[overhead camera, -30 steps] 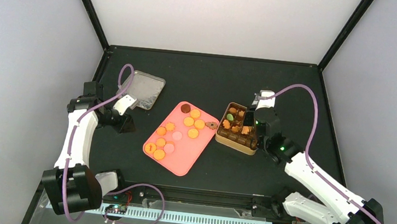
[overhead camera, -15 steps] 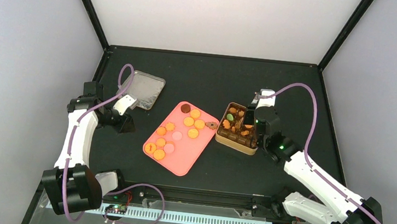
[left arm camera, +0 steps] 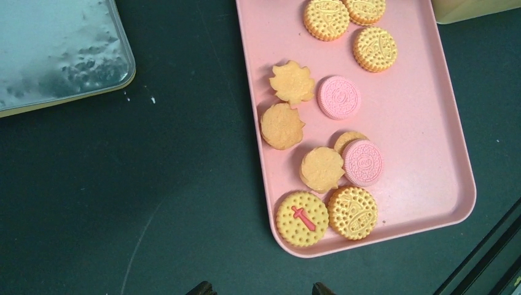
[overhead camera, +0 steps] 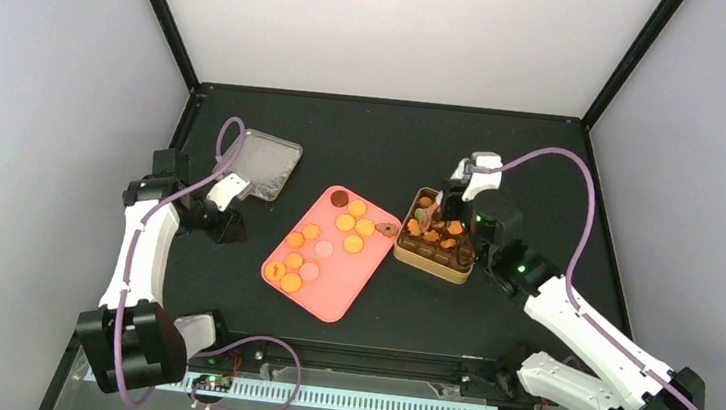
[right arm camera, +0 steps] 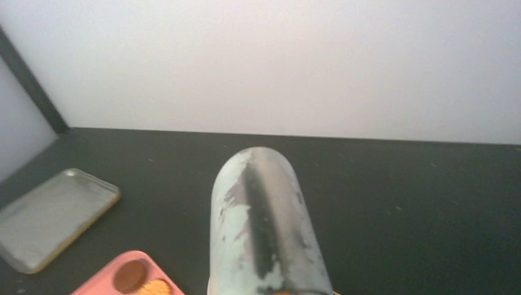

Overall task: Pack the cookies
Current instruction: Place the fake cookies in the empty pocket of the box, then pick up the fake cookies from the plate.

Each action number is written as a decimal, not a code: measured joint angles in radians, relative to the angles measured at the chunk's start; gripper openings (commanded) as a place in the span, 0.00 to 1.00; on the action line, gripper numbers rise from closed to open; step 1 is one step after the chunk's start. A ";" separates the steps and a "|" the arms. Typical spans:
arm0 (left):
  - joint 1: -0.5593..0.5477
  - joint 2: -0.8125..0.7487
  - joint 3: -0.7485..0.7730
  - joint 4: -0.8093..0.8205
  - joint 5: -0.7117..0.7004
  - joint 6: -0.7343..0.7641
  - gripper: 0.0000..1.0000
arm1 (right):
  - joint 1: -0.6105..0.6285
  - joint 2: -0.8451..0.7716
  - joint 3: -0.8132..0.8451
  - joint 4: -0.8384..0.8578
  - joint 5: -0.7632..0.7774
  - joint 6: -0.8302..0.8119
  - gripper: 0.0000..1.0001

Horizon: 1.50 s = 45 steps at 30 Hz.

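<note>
Room: plain white walls (overhead camera: 396,27) between black corner struts close in three sides.
Worktop: a matt black worktop (overhead camera: 386,137) carries everything listed below.
Arms: the white-and-black left arm (overhead camera: 139,244) rises along the left side. The matching right arm (overhead camera: 578,326) stretches from the near right corner to the tin. Each trails a purple cable.
Tray: a pink plastic tray with rounded corners (overhead camera: 330,297) lies at an angle in the middle.
Tin: a gold rectangular metal tin (overhead camera: 431,262) lined with brown cups stands just right of the tray, touching its right corner.
Lid: a flat silvery metal lid (overhead camera: 261,163) lies at the far left, well apart from the tin.
Left claw: the left claw (overhead camera: 225,224) sits near the lid's near corner. Its dark fingertips (left arm camera: 200,287) are spread, with nothing between them.
Right claw: the right claw (overhead camera: 451,209) hangs over the tin's far end. Its wrist view shows a shiny, round-ended metal tool held in the claw.
Cookies: most of the cookies (left arm camera: 355,212) lie loose on the tray. They are mainly yellow-orange rounds and scalloped shapes, with two pink ones and a dark brown one at the far corner. Several orange ones and a green one already sit in the tin's cups.
</note>
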 measured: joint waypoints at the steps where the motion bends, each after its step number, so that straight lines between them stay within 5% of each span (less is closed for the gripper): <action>1: 0.000 0.000 0.000 0.000 -0.001 0.000 0.43 | 0.006 0.007 0.012 0.008 -0.013 -0.001 0.36; 14: 0.057 0.023 0.000 0.003 -0.032 0.017 0.42 | 0.323 0.436 0.314 0.156 -0.159 -0.043 0.36; 27: 0.173 0.047 0.000 -0.005 -0.035 0.083 0.42 | 0.347 0.873 0.626 0.185 -0.242 -0.061 0.37; 45: 0.177 0.058 0.000 -0.007 -0.010 0.090 0.43 | 0.336 0.924 0.599 0.191 -0.231 -0.060 0.38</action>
